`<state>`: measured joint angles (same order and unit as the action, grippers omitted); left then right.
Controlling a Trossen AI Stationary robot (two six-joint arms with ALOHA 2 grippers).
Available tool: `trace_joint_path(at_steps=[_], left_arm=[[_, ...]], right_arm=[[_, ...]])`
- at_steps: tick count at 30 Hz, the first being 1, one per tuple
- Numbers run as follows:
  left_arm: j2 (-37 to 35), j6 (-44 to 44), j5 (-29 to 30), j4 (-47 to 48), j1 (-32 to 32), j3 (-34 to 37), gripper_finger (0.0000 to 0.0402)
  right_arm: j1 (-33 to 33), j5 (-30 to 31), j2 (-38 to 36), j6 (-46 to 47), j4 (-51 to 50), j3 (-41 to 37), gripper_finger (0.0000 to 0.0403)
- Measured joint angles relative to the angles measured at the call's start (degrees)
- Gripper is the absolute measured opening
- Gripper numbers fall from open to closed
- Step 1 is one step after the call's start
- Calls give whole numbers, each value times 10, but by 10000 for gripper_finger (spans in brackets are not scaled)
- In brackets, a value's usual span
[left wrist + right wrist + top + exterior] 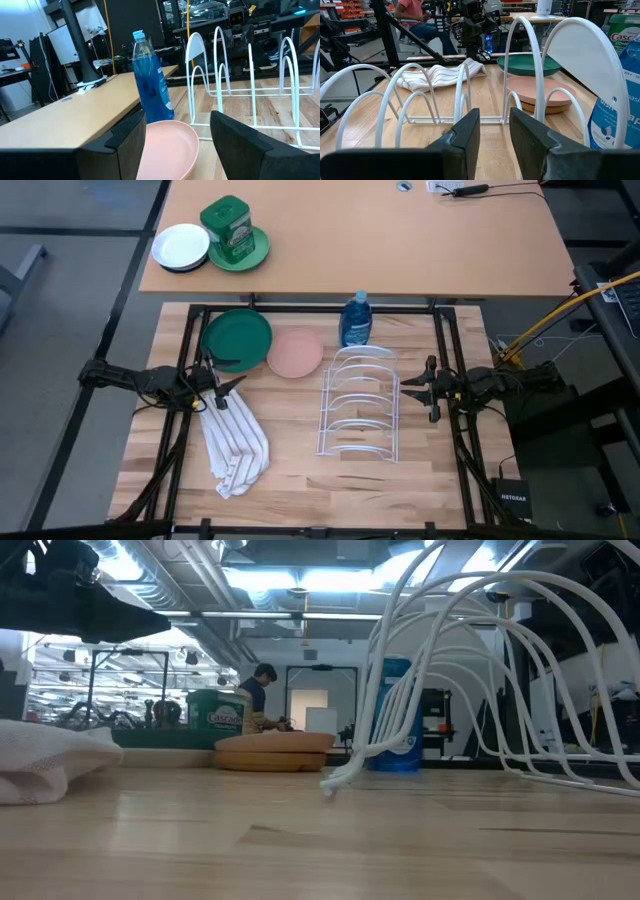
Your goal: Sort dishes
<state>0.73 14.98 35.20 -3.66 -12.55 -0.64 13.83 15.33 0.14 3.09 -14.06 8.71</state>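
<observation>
A dark green plate [236, 338] lies flat on the table at the far left. Beside it lies a salmon pink plate [295, 352], and a brown rim [547, 106] shows under it in the right wrist view. A white plate [585, 70] stands on edge in the far slot of the white wire rack [358, 405]. My left gripper [222, 385] is open and empty. It sits just near of the green plate, over the towel's far end, and points at the pink plate [167, 145]. My right gripper [405, 386] hangs at the rack's right side, open by a narrow gap [494, 131] and empty.
A blue soap bottle [356, 320] stands just beyond the rack. A striped white towel [235, 442] lies crumpled at the near left. On the far table are a green plate bearing a green tin [235, 232] and a small white dish [180, 247]. A person [262, 690] is in the room behind.
</observation>
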Motion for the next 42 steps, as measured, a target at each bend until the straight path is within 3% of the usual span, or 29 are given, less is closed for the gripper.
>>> trace_joint_path(at_steps=[18,32,38,42], left_arm=[[0,-10,0,0,0,0,211],[0,-321,0,-2,0,0,211],[0,-380,0,-65,0,0,211],[0,-374,3,-99,1,0,211]], right_arm=[[0,0,0,0,0,0,111],[0,0,0,26,6,0,111],[0,0,0,59,7,0,111],[0,0,0,60,7,0,111]])
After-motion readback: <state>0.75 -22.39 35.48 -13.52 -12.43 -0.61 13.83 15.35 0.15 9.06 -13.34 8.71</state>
